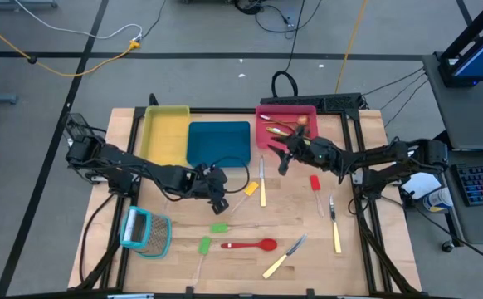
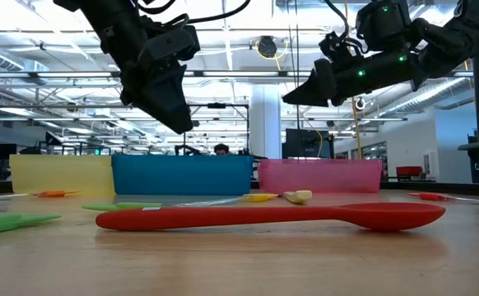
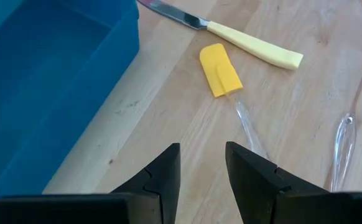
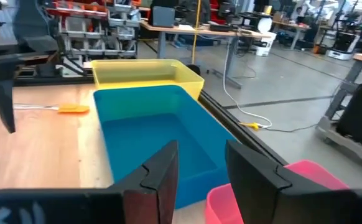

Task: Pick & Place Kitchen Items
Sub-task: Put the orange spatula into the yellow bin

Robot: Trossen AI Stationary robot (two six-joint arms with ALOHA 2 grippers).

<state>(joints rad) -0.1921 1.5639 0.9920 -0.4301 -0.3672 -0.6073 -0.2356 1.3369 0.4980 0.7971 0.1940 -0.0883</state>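
My left gripper [image 1: 221, 201] is open and empty, raised over the wood beside the blue tray [image 1: 218, 143]. In its wrist view [image 3: 203, 163] it points at a yellow spatula [image 3: 220, 70] with a clear handle, lying flat next to a cream-handled knife [image 3: 250, 46]. My right gripper [image 1: 280, 159] is open and empty, raised near the front edge of the pink tray [image 1: 287, 112], which holds a few utensils [image 1: 280, 127]. Its wrist view [image 4: 199, 168] looks over the blue tray [image 4: 156, 134] and the yellow tray [image 4: 147, 71]. A red spoon [image 1: 250, 245] lies flat near the front.
On the table lie two green spatulas [image 1: 218, 227] [image 1: 203, 246], a red spatula [image 1: 314, 183], two more cream-handled knives [image 1: 334, 226] [image 1: 285, 257] and a light-blue-framed grater [image 1: 146, 232]. An orange spatula [image 4: 72, 109] lies near the yellow tray. The three trays stand along the far edge.
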